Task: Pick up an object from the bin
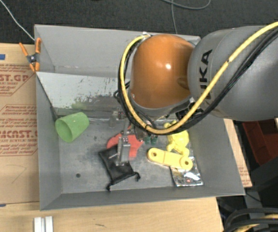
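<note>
Now the gripper [124, 151]: low in the middle of the bin [81, 178], close to the floor, hanging under the orange cover [160, 71]; I cannot tell whether it is open or closed, and no thing is seen held in it.
Black piece [118, 170]: a dark angular thing, lying flat on the floor directly at the gripper's tip and running from there toward the near wall; whether the gripper touches it cannot be told.
Red piece [133, 146]: a small flat red thing just beside the gripper, partly behind it, showing on both sides of it.
Small green thing [151, 139]: near the gripper, just past the red piece toward the view's right, half under the arm's cables [125, 71].
Yellow flat part [170, 159]: a long plastic shape, near the gripper on the view's right, apart from the black piece.
Yellow crumpled thing [179, 140]: just behind the yellow flat part, somewhat farther from the gripper.
Silvery packet [187, 178]: farther on the same side, toward the near wall, its upper end under the yellow flat part.
Green cup [72, 126]: on its side, well apart from the gripper toward the view's left, mouth facing the lower left.
</note>
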Robot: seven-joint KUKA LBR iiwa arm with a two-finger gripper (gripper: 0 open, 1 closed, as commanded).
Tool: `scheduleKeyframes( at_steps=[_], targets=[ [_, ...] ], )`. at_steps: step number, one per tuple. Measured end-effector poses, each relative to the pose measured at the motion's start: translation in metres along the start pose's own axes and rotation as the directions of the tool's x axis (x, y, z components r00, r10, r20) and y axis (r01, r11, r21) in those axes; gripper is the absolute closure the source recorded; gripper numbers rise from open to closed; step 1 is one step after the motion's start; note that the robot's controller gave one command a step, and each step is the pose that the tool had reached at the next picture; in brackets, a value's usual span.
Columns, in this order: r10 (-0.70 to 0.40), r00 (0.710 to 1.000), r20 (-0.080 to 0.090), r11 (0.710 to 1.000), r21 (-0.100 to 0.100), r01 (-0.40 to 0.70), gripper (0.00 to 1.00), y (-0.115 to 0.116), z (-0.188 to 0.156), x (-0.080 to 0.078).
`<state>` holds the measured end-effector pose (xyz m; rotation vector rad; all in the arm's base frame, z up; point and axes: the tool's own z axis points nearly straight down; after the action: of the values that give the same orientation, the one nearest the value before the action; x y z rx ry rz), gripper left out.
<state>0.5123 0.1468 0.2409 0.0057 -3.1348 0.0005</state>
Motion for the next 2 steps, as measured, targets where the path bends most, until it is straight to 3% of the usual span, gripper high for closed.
scheduleKeyframes(
  at_steps=[1,2],
  targets=[
    [0.003,1.000,0.008,1.000,-0.002,-0.003,0.00,-0.001,-0.005,-0.002],
    [-0.129,0.992,0.008,0.992,0.000,0.129,0.00,-0.061,0.118,-0.052]
  ],
)
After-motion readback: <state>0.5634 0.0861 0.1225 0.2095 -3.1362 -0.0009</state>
